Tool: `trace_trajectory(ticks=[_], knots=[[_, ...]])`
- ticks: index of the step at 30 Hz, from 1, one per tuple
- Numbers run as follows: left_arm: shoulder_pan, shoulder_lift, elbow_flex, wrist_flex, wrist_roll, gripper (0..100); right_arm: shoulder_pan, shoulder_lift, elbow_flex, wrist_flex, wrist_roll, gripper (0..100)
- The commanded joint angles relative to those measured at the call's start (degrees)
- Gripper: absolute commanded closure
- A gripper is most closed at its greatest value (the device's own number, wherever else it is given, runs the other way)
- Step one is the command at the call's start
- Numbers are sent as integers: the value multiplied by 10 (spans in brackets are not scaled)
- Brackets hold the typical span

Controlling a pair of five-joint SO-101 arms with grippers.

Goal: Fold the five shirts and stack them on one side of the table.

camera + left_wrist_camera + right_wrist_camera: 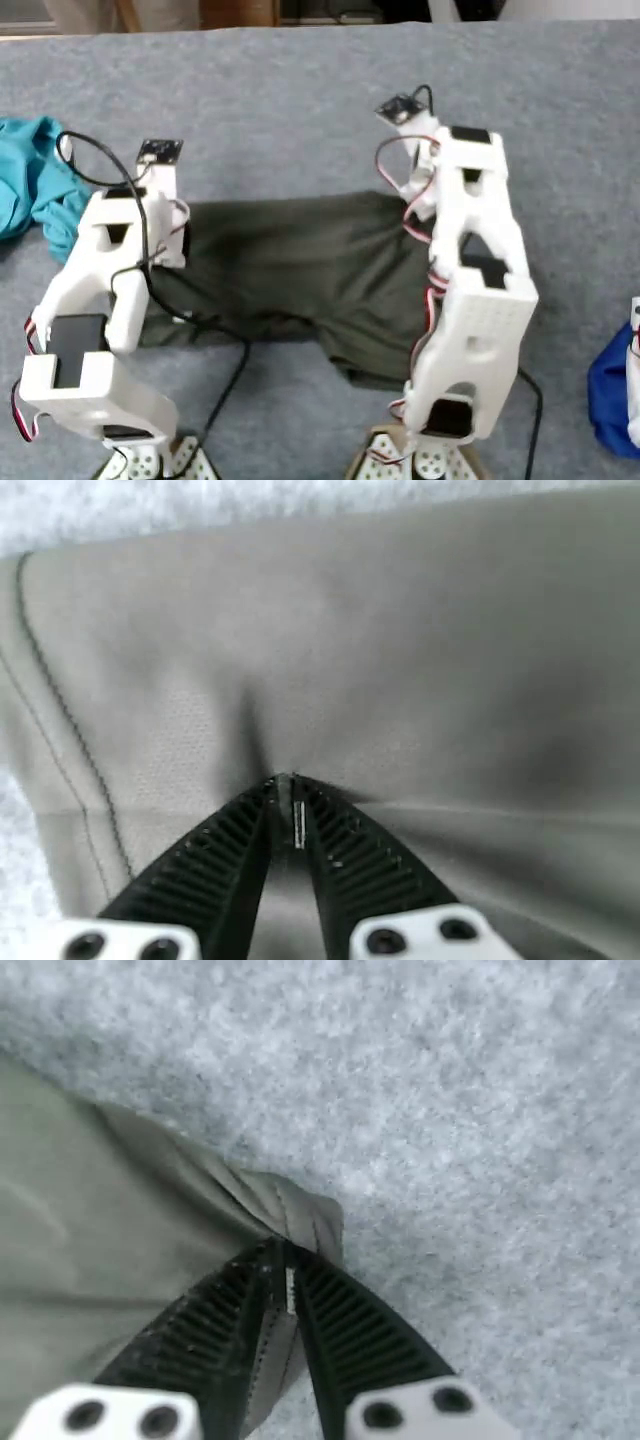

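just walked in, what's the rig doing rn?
Both arms are on the dark olive shirt spread mid-table. The left gripper is shut on a pinch of fabric near one side seam. The right gripper is shut on a bunched corner at the opposite edge. The shirt lies mostly flat, its fold not yet finished. A teal shirt and a blue shirt lie crumpled at opposite edges of the table.

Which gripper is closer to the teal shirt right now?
Left. The left gripper pinches the olive shirt at the end near the teal shirt; the right gripper pinches the olive shirt's opposite end, farther from the teal one.
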Motion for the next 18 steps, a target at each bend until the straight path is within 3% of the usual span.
trace_trajectory(ticks=[1, 12, 18], knots=[[-18, 0, -33, 38, -5, 980, 16, -4, -48, 18, 5, 992], [-56, 0, -46, 64, -5, 980, 15, -4, -175, 98, 5, 992], [-40, -1, -132, 156, -1, 980, 10, -4, -312, 211, 5, 992]])
